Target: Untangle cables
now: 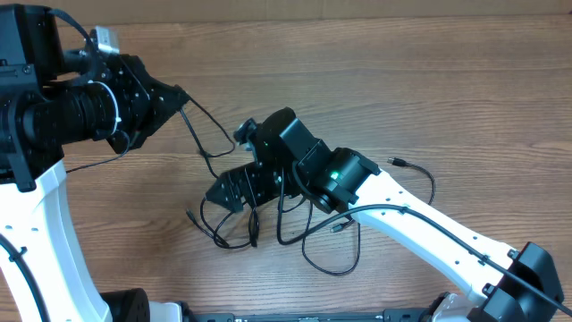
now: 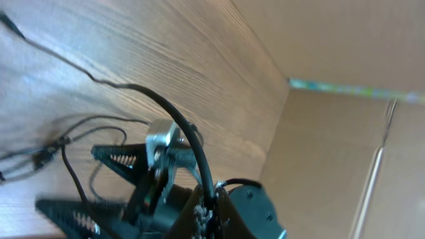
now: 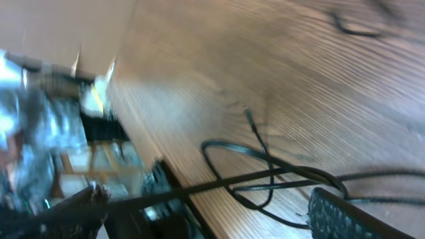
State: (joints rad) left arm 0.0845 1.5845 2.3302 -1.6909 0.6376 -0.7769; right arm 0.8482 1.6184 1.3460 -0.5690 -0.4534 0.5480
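Thin black cables [image 1: 315, 234] lie looped and crossed on the wooden table [image 1: 375, 80], with one plug [image 1: 396, 163] off to the right. My left gripper [image 1: 181, 95] at upper left is shut on one cable [image 1: 200, 134] that runs down into the tangle. In the left wrist view that cable [image 2: 178, 129] enters the closed left gripper [image 2: 206, 192]. My right gripper [image 1: 223, 192] hovers open over the left part of the tangle. In the right wrist view a taut cable [image 3: 219, 182] crosses the gap of the open right gripper [image 3: 207, 196] above a loop [image 3: 265, 196] lying on the table.
The table's near edge [image 3: 189, 192] runs well away from the right gripper. A cardboard wall [image 2: 345, 153] stands at the table's far side. The right arm [image 1: 420, 219] stretches in from the lower right over some cable loops.
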